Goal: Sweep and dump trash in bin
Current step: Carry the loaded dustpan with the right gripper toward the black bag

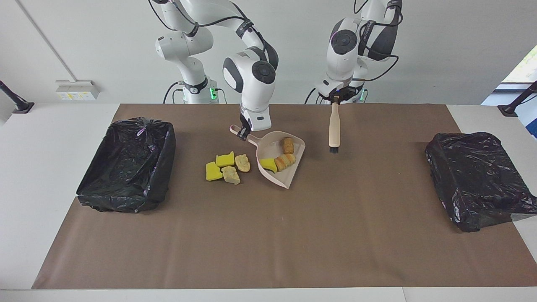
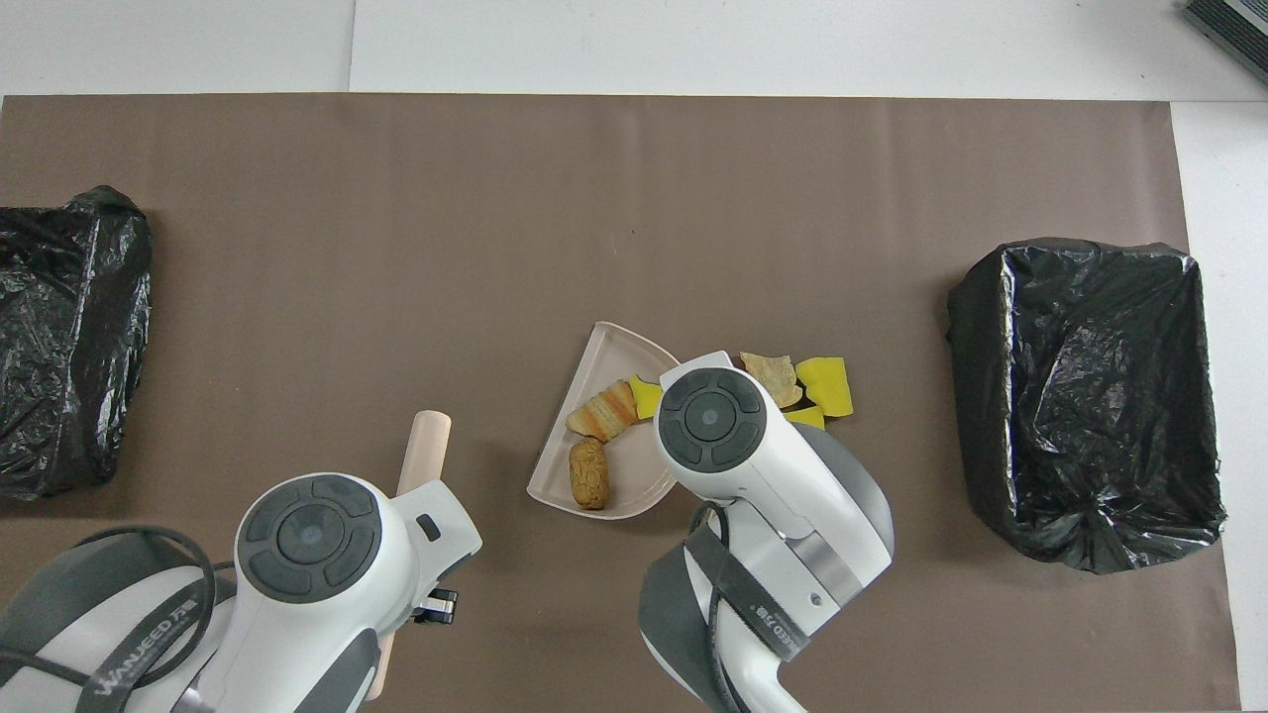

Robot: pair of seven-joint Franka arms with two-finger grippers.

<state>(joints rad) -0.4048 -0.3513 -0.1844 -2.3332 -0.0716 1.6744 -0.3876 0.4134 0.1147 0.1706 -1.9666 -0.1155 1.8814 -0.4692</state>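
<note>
Seven scraps of trash [image 1: 228,166] sit near the middle of the frame in the facing view: three lie in the pink dustpan [image 1: 289,178], a yellow sponge piece and two brown bread lumps, and four lie in a tight cluster on the brown mat [image 1: 268,235], just beside the pan toward the right arm's end. The right gripper [image 1: 243,132] is clamped on the dustpan's handle at upper centre, with the scraps in the pan just below it in frame. The left gripper [image 1: 335,100] is clamped on the handle of the brush [image 1: 334,128], which is held roughly level, bristles down, beside the pan. Black-lined bins stand at both ends [image 1: 126,165] [image 1: 476,178].
</note>
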